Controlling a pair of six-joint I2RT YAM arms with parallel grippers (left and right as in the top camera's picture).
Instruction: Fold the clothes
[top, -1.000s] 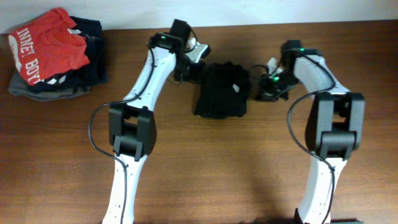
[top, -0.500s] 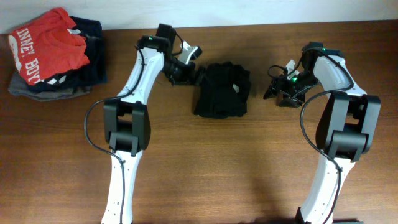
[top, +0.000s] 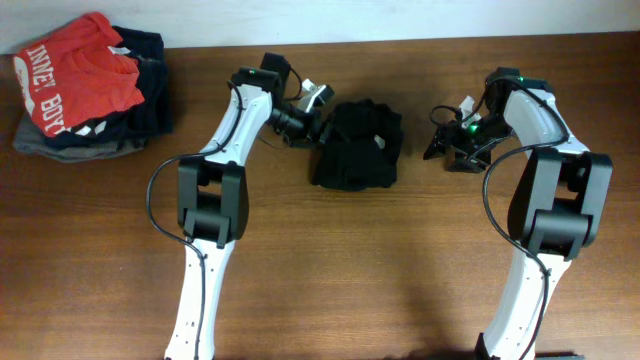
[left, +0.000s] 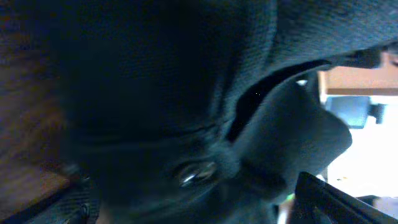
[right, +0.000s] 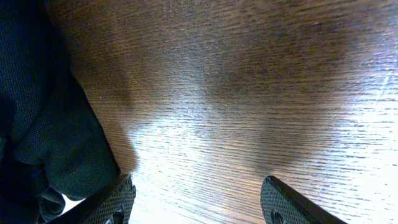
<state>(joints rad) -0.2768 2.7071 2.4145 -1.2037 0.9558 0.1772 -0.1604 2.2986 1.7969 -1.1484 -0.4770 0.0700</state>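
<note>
A black garment (top: 356, 146) lies folded into a compact bundle at the back middle of the wooden table (top: 320, 260). My left gripper (top: 311, 127) presses against its upper left edge. In the left wrist view the black fabric (left: 155, 93) with a metal button (left: 194, 172) fills the frame, and the left gripper (left: 202, 208) stands open around it, fingers wide at the bottom corners. My right gripper (top: 438, 146) hovers just right of the bundle, apart from it. In the right wrist view it (right: 196, 202) is open over bare wood, the black cloth (right: 43, 124) beside its left finger.
A stack of folded clothes (top: 85, 90), a red printed shirt (top: 75, 72) on top of navy and grey ones, sits in the back left corner. Bare wood (top: 320, 290) runs across the front half of the table.
My right gripper has opened, let go of the bundle's right edge and drawn back to the right. My left gripper turned a little but stayed by the bundle's upper left edge.
</note>
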